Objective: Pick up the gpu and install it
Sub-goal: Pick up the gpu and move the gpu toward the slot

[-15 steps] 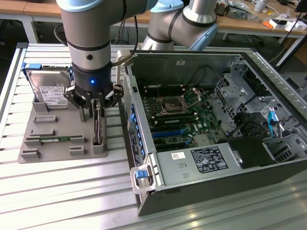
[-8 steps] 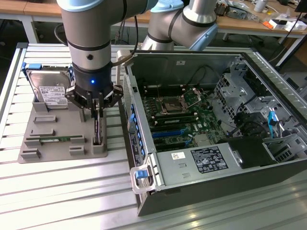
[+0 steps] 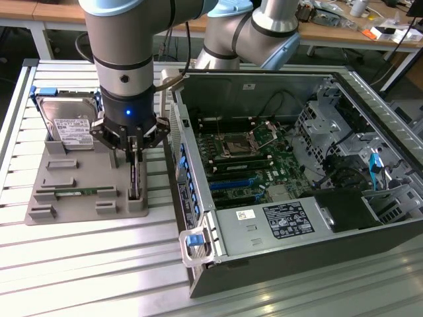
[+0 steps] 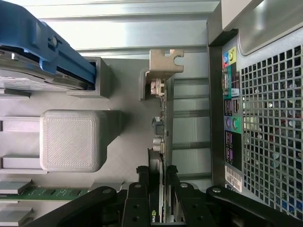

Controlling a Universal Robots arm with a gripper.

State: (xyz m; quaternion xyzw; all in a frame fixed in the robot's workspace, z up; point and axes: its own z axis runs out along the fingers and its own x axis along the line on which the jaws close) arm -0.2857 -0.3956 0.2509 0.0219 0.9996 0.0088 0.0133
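The gpu (image 3: 135,177) (image 4: 159,142) stands on its edge in a grey holder (image 3: 86,206), directly beneath the hand (image 3: 135,156) (image 4: 157,204). Its long axis runs level, parallel to the computer case (image 3: 264,254) wall beside the hand. The silver bracket (image 4: 165,61) end points away from the hand, toward the blue-framed hard drive (image 3: 66,122). Seen edge-on, the card is slim and dark. The hand is closed, one finger against each face of the card. The holder rests on the ribbed counter (image 3: 79,267).

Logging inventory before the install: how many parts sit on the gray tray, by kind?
Hard drive: 1
Memory stick: 1
GPU: 1
Total: 3
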